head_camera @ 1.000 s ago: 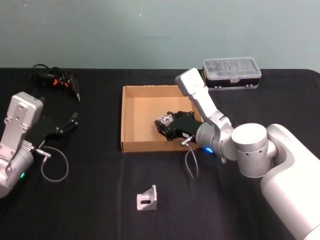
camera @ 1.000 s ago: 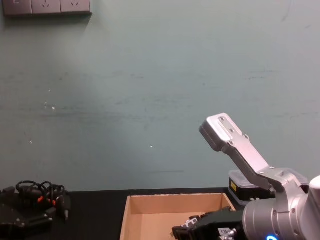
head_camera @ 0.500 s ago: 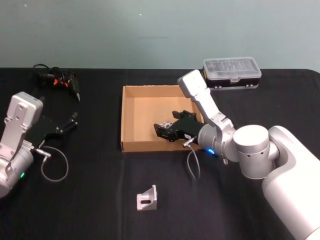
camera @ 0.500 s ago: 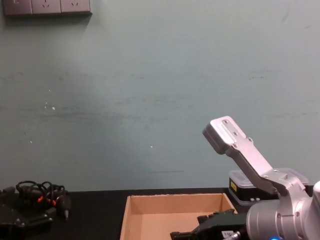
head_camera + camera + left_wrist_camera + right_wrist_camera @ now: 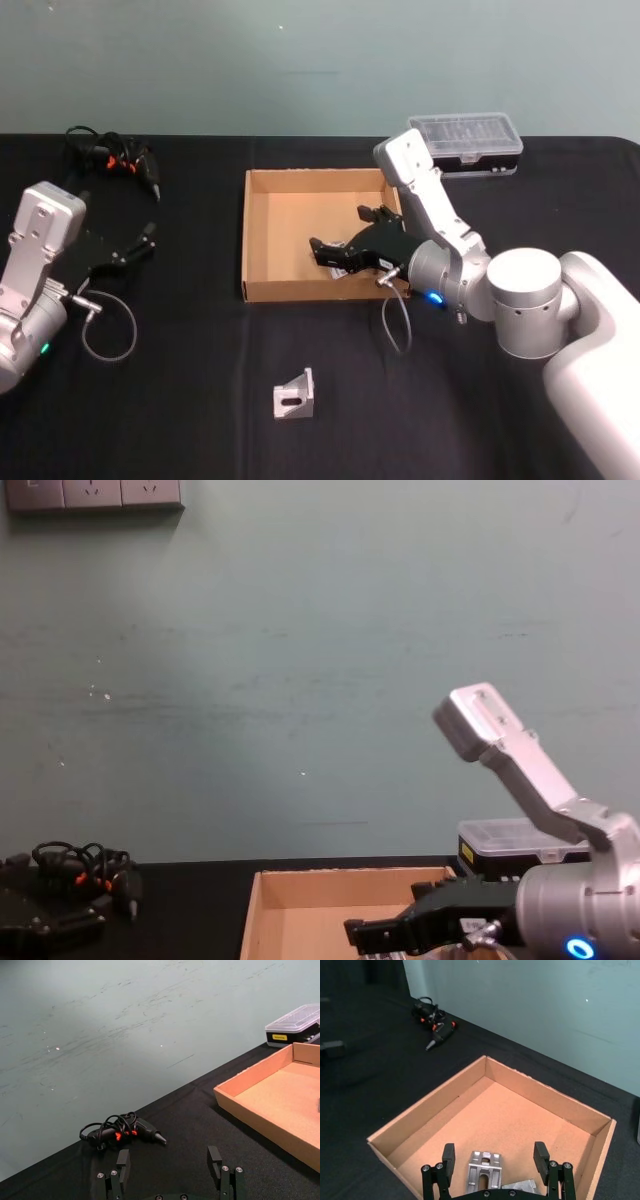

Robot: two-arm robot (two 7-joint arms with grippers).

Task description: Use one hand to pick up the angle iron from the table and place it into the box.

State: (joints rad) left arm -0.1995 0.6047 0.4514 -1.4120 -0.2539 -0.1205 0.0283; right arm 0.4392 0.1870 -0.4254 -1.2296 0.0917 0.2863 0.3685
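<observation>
Currently your right gripper (image 5: 338, 230) hangs over the near-right part of the box (image 5: 300, 292), jaws spread wide and empty, with two angle irons (image 5: 485, 1172) on the box floor beneath it. A third angle iron (image 5: 294, 397) sits on the matte black table (image 5: 180, 400) well in front of the box, and the left gripper (image 5: 168, 1157) is parked at the left, fingers apart. Behind it all is a scuffed teal wall (image 5: 300, 630) with sockets (image 5: 95, 492), plus a cabled black tool (image 5: 115, 158) and a clear-lidded case (image 5: 465, 140) near the table's far edge.

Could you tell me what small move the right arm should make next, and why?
Probably raise the right gripper clear of the box: its fingers are open, two angle irons lie inside beneath them, a third angle iron waits on the table.
</observation>
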